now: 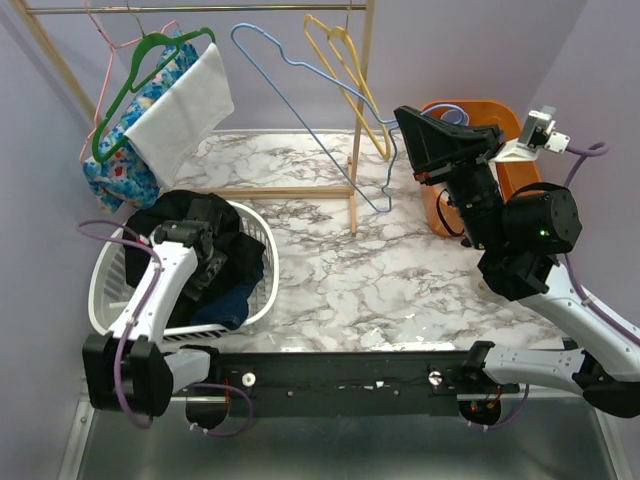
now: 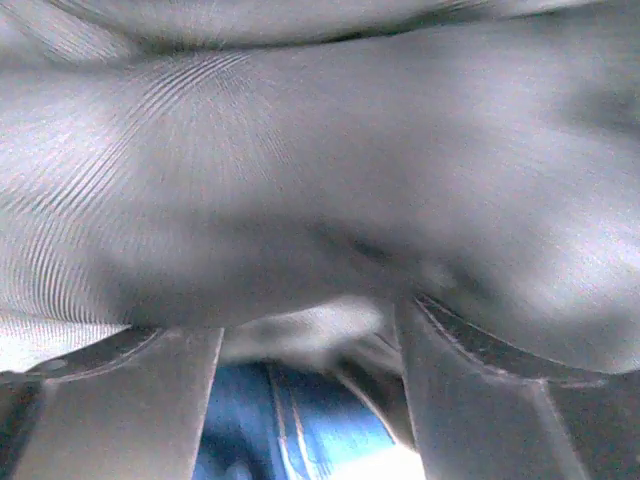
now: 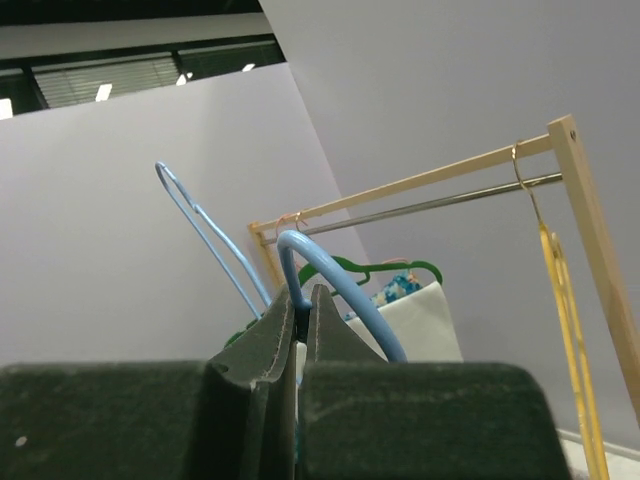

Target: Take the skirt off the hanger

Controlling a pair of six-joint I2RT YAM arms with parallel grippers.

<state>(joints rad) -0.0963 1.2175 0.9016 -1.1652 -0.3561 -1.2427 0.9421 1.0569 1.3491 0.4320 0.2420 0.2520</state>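
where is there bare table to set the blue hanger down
Bare marble lies between the white basket and the orange bin, in front of the rack's foot. Crowded: the basket, full of dark clothes with the left gripper inside.

Skirt point(image 1: 245, 262) in basket point(image 1: 266, 236), hanger point(image 1: 300, 118) rightward

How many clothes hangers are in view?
4: pink hanger and green hanger at the rail's left, yellow hanger at its right, light-blue hanger off it, clamped by the right gripper. More may be hidden.
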